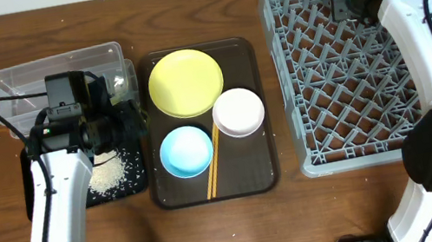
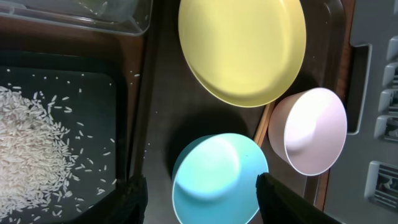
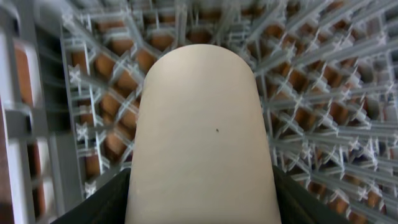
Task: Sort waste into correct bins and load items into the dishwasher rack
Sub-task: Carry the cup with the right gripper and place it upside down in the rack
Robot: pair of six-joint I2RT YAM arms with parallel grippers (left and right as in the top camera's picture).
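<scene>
While left fingers gape toward the blue bowl, right fingers clasp the white cup.

Bright, even light falls from above, with soft shadows. The right wrist view is blurred, the rack lattice smearing toward the edges. The left wrist view is sharp, with a faint sheen on the yellow plate.
</scene>
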